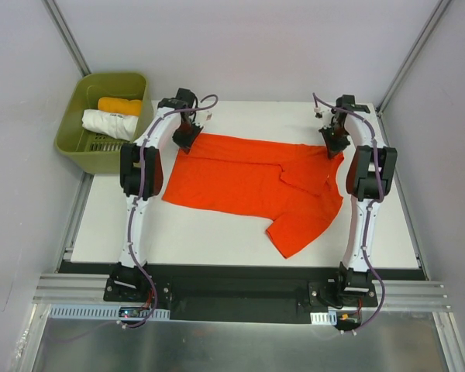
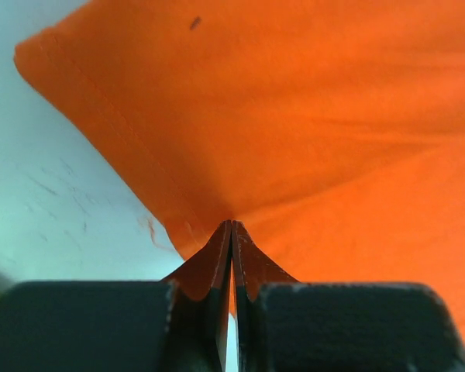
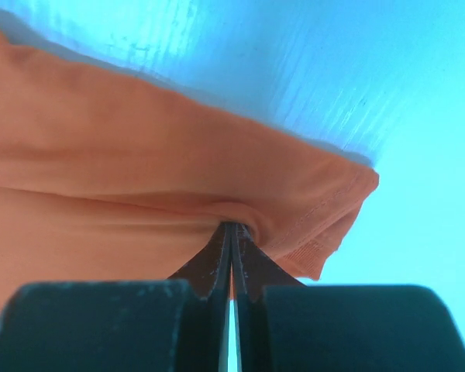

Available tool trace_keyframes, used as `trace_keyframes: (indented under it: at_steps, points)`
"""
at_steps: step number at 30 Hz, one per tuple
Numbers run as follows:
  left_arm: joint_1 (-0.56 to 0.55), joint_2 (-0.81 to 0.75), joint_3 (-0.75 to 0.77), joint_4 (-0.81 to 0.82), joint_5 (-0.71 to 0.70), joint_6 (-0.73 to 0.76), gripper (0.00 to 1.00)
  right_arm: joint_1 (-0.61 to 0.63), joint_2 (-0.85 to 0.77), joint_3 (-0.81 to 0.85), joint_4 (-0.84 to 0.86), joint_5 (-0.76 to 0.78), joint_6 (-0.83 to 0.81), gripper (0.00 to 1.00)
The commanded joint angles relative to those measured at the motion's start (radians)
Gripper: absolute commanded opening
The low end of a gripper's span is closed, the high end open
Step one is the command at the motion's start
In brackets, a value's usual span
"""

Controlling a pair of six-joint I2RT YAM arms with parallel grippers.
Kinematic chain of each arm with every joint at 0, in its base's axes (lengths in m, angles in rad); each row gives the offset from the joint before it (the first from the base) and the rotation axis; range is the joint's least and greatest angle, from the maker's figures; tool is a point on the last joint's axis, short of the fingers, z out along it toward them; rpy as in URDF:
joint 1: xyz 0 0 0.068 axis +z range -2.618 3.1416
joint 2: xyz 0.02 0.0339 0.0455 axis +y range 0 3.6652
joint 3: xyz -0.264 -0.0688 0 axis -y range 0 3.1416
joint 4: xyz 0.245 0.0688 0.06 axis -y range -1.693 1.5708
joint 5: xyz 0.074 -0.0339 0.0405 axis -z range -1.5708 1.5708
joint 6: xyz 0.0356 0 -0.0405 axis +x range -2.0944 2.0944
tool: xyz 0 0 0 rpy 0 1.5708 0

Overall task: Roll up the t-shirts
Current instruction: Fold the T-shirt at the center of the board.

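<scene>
A bright red-orange t-shirt [image 1: 252, 182] lies spread across the white table, one sleeve [image 1: 302, 229] hanging toward the near edge. My left gripper [image 1: 187, 136] is shut on the shirt's far left edge; in the left wrist view its jaws [image 2: 232, 226] pinch the orange cloth [image 2: 294, 116] near a hemmed corner. My right gripper [image 1: 335, 147] is shut on the shirt's far right edge; in the right wrist view its jaws [image 3: 232, 227] pinch a fold of cloth [image 3: 124, 155] beside the hemmed corner [image 3: 349, 198]. A rolled white shirt [image 1: 110, 123] and a rolled yellow-orange shirt [image 1: 120, 105] lie in a bin.
An olive-green bin [image 1: 89, 151] stands off the table's far left corner. The white table top [image 1: 209, 232] ends at a black strip along the near side. Grey walls and frame posts close in the left, right and back.
</scene>
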Motion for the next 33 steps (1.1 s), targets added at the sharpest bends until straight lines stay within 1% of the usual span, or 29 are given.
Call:
trace_keyframes:
  at_steps: [1, 5, 6, 7, 11, 12, 13, 14, 15, 16, 17, 18, 20, 22, 23, 24, 25, 26, 27, 28, 29, 31, 33]
  points:
    - [0.009, 0.083, 0.097, -0.083, -0.051, 0.022, 0.00, -0.001, 0.061, 0.113, -0.013, 0.062, -0.051, 0.01]
    - [0.017, 0.110, 0.116, -0.086, -0.064, 0.027, 0.00, 0.005, 0.112, 0.180, 0.004, 0.071, -0.079, 0.01]
    - [0.020, 0.121, 0.126, -0.083, -0.066, 0.030, 0.00, 0.008, 0.121, 0.188, 0.011, 0.109, -0.091, 0.01]
    - [0.022, 0.129, 0.136, -0.084, -0.070, 0.039, 0.00, 0.008, 0.129, 0.199, 0.027, 0.116, -0.096, 0.01]
    - [0.022, 0.140, 0.194, -0.083, -0.083, 0.067, 0.00, 0.005, 0.092, 0.187, 0.047, 0.111, -0.090, 0.01]
    - [0.022, 0.123, 0.199, -0.083, -0.080, 0.065, 0.00, 0.005, 0.066, 0.168, 0.053, 0.111, -0.084, 0.02]
    - [0.022, 0.111, 0.200, -0.078, -0.077, 0.061, 0.00, -0.004, 0.002, 0.142, 0.082, 0.093, -0.067, 0.06]
    - [0.022, 0.094, 0.196, -0.071, -0.069, 0.056, 0.00, -0.010, -0.046, 0.057, 0.108, 0.088, -0.052, 0.12]
    - [0.022, 0.056, 0.193, -0.069, -0.063, 0.050, 0.00, -0.018, -0.092, 0.006, 0.143, 0.088, -0.030, 0.37]
    - [0.022, 0.035, 0.186, -0.064, -0.046, 0.038, 0.00, -0.038, -0.139, -0.057, 0.228, 0.086, 0.022, 0.46]
    - [0.022, 0.014, 0.170, -0.055, -0.041, 0.029, 0.00, -0.047, -0.225, -0.101, 0.254, 0.088, 0.034, 0.52]
    - [0.020, -0.027, 0.160, -0.054, -0.038, 0.020, 0.00, -0.056, -0.251, -0.153, 0.263, 0.044, 0.044, 0.52]
    - [0.019, -0.061, 0.137, -0.052, -0.026, -0.002, 0.00, -0.073, -0.308, -0.183, 0.260, 0.019, 0.051, 0.52]
    - [0.014, -0.101, 0.114, -0.054, -0.024, -0.004, 0.01, -0.085, -0.334, -0.237, 0.257, -0.001, 0.041, 0.52]
    - [0.012, -0.112, 0.085, -0.054, -0.024, -0.002, 0.01, -0.087, -0.342, -0.255, 0.248, -0.009, 0.013, 0.49]
    - [0.012, -0.130, 0.068, -0.052, -0.024, -0.002, 0.01, -0.090, -0.347, -0.267, 0.233, -0.022, -0.002, 0.43]
    - [0.012, -0.141, 0.049, -0.054, -0.023, -0.001, 0.01, -0.093, -0.344, -0.276, 0.181, -0.071, -0.025, 0.33]
    - [0.012, -0.150, 0.004, -0.054, -0.011, 0.003, 0.00, -0.093, -0.335, -0.275, 0.145, -0.091, -0.044, 0.13]
    - [0.012, -0.170, -0.020, -0.054, -0.008, 0.001, 0.00, -0.093, -0.313, -0.272, 0.110, -0.110, -0.073, 0.06]
    - [0.011, -0.181, -0.042, -0.054, -0.003, -0.002, 0.00, -0.092, -0.298, -0.261, 0.043, -0.137, -0.084, 0.02]
    - [0.012, -0.192, -0.085, -0.052, 0.003, -0.005, 0.00, -0.092, -0.284, -0.258, 0.012, -0.145, -0.088, 0.01]
    - [0.011, -0.219, -0.119, -0.054, 0.017, -0.013, 0.00, -0.092, -0.249, -0.255, -0.053, -0.170, -0.097, 0.01]
    - [0.011, -0.242, -0.159, -0.052, 0.028, -0.016, 0.00, -0.092, -0.233, -0.273, -0.073, -0.171, -0.102, 0.01]
